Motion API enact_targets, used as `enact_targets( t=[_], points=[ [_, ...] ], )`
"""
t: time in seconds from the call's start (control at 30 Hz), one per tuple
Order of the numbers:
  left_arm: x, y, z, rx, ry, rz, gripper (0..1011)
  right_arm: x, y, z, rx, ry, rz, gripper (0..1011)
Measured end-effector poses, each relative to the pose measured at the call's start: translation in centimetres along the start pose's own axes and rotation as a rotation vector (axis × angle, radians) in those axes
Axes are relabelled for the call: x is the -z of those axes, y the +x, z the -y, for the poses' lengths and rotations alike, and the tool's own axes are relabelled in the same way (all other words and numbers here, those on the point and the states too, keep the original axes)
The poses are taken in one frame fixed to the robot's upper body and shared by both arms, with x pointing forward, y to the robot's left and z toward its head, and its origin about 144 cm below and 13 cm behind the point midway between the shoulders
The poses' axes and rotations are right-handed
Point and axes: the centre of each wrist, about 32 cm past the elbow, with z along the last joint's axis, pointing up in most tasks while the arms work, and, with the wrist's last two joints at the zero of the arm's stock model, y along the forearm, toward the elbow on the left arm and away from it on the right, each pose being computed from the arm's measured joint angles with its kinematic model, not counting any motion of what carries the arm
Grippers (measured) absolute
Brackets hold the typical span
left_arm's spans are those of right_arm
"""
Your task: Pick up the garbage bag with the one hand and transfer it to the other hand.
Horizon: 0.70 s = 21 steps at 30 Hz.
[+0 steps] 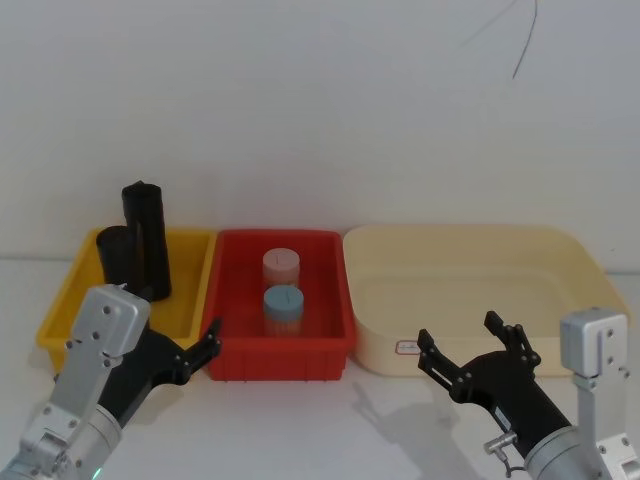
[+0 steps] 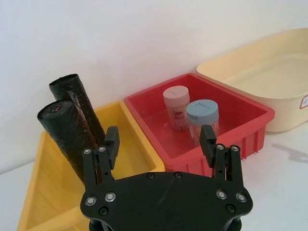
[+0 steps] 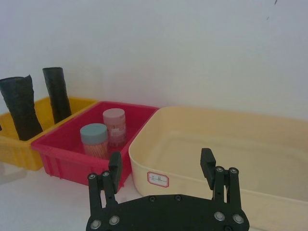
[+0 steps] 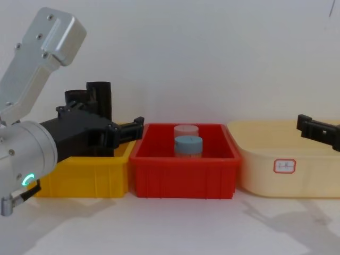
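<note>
On the white surface sit a big cream tub, a red bin and a yellow bin; the garbage bag, a dull black, slightly bumpy roll, stands up in the yellow bin right beside its black twin. It looks firm inside, soft and maybe slippery outside, and not heavy; I would grab its top part and leave one end free. The left claw is wide and empty in front of the yellow bin; the right claw is wide and empty in front of the tub.
</note>
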Motion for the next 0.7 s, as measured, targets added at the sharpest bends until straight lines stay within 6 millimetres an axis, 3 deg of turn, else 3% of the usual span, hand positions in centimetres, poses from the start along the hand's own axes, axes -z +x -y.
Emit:
enact_targets(
  t=[0.7],
  points=[
    [0.00,0.00,0.00,0.000,0.000,0.000,1001,0.00,0.00,0.00,0.000,0.000,0.000,1000]
  ],
)
